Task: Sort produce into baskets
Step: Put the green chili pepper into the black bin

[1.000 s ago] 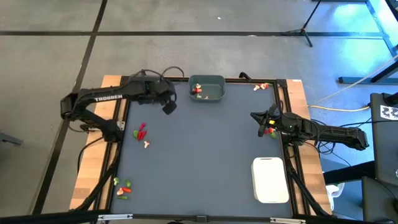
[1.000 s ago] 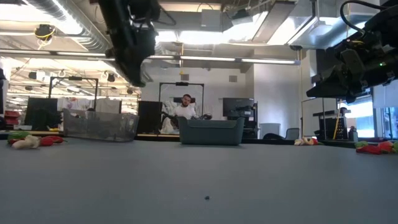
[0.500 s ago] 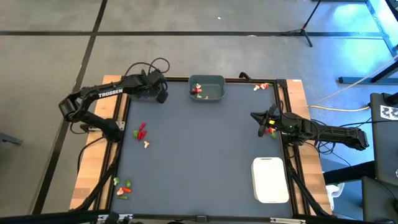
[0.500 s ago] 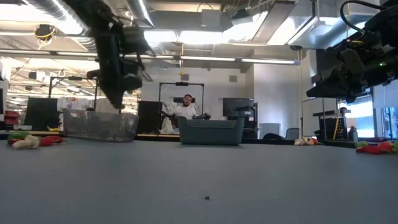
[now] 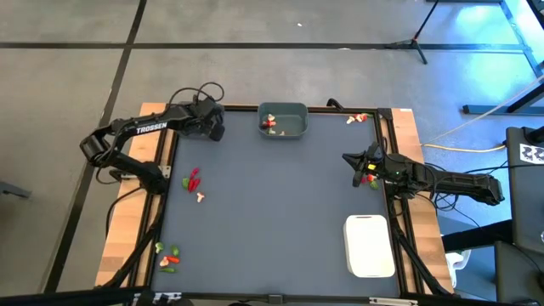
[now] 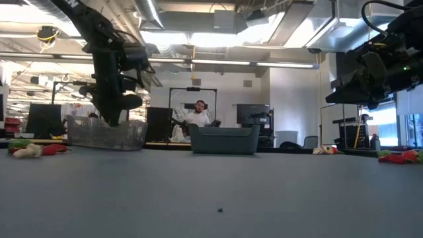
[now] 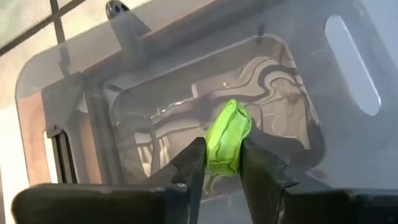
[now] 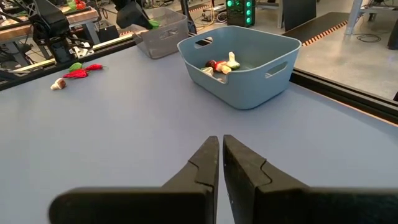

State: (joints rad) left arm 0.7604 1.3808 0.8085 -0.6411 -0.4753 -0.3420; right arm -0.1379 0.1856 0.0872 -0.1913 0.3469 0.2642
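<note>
left pincer (image 7: 222,163) over the clear bin (image 7: 186,74), far-left corner of tabletop (image 5: 280,204).
it's grasping a green piece (image 7: 227,137) between its fingers, above the bin. right pincer (image 8: 220,152) clenched, empty, hovering at right edge. teal bin (image 5: 283,121) far centre holds a few pieces.
</note>
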